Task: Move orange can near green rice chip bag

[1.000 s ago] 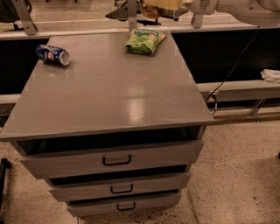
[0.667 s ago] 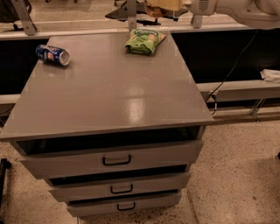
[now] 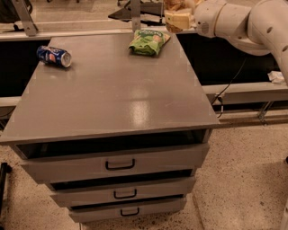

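Observation:
The orange can (image 3: 178, 19) hangs in the air just beyond the table's back right corner, at the end of my white arm (image 3: 243, 22). My gripper (image 3: 180, 13) is around the can at the top edge of the camera view and largely hides it. The green rice chip bag (image 3: 150, 42) lies flat on the grey table (image 3: 117, 99) near its back edge. The can is a short way right of the bag and above it.
A blue can (image 3: 54, 56) lies on its side at the table's back left. Three drawers with black handles (image 3: 120, 165) sit under the tabletop. A low rail (image 3: 245, 92) and a cable (image 3: 229, 83) run to the right, above speckled floor.
The arm has brought the orange can a little lower and to the right, closer to the table's back edge. The green bag and the blue can have not moved.

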Motion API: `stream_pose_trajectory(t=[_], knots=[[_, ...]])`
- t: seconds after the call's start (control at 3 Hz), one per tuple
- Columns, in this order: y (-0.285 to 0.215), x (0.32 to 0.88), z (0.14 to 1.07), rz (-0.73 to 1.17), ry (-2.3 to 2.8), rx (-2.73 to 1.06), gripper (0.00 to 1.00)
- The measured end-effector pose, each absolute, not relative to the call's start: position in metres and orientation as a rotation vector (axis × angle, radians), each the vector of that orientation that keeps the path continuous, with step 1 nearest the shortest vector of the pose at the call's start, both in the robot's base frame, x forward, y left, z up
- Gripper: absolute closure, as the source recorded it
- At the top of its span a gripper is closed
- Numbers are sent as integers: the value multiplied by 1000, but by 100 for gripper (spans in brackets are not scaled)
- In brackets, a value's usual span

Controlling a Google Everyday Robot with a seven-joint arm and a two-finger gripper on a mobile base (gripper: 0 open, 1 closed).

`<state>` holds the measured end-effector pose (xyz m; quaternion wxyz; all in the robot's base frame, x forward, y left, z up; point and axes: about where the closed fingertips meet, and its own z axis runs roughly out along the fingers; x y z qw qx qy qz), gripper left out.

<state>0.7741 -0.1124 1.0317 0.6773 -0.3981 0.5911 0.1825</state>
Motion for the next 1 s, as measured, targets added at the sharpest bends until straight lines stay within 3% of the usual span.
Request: stream_pose_trajectory(t=[1.0], knots=[[-126, 821, 945, 434, 1493, -760, 100]])
